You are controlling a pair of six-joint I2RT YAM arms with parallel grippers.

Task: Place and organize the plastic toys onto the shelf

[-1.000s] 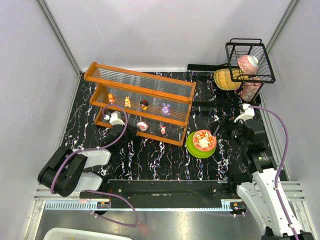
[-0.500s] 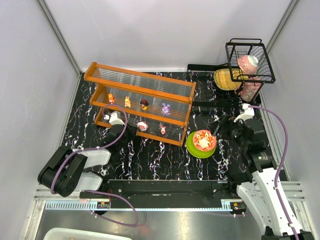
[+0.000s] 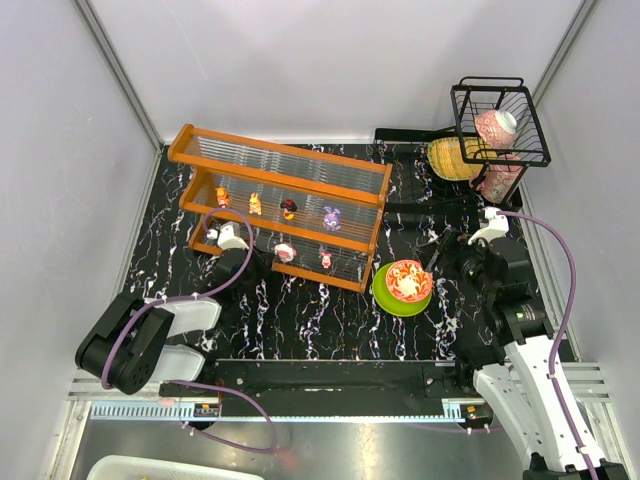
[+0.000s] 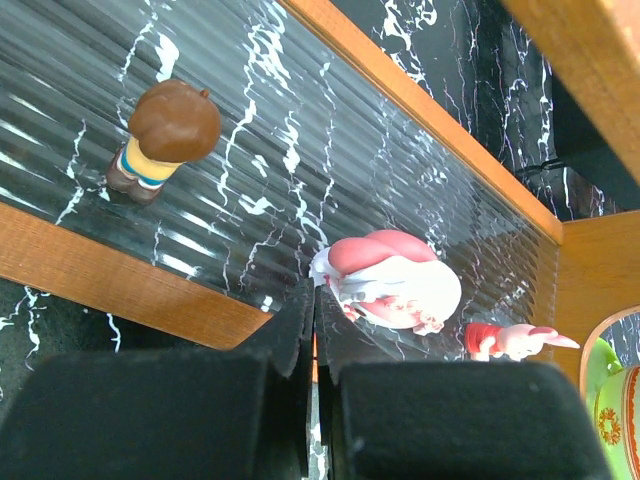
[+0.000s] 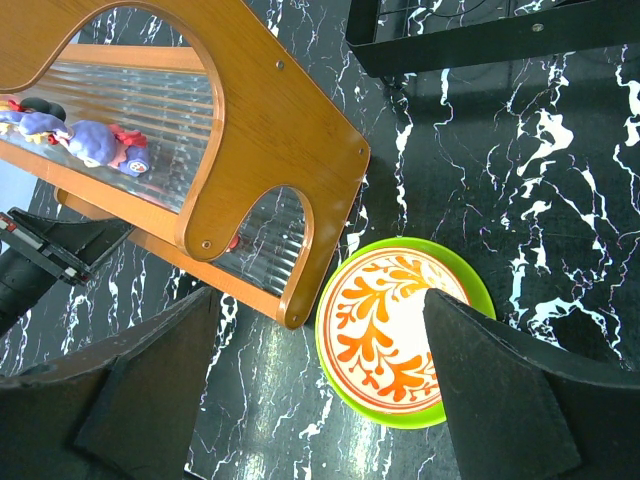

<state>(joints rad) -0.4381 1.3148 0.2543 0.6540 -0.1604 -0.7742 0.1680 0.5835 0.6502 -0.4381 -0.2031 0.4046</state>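
The shelf (image 3: 280,205), orange-framed with clear ribbed panels, stands at the back left. Its middle tier carries orange (image 3: 222,197), yellow (image 3: 255,204), red-and-black (image 3: 289,209) and purple (image 3: 331,218) plastic toys. On the lower tier stand a brown-headed toy (image 4: 165,135), a pink-and-white toy (image 4: 395,280) and a small red-and-pink toy (image 4: 510,340). My left gripper (image 4: 312,300) is shut and empty at the lower tier's front rail (image 4: 110,275), just left of the pink-and-white toy. My right gripper (image 5: 318,300) is open and empty to the right of the shelf, by the bowl's back right edge.
A green plate with a red-patterned bowl (image 3: 404,285) sits on the black marbled table right of the shelf. At the back right a black wire basket (image 3: 500,122) holds a pink object, with a yellow item (image 3: 450,158) and a pink can (image 3: 500,182) beside it.
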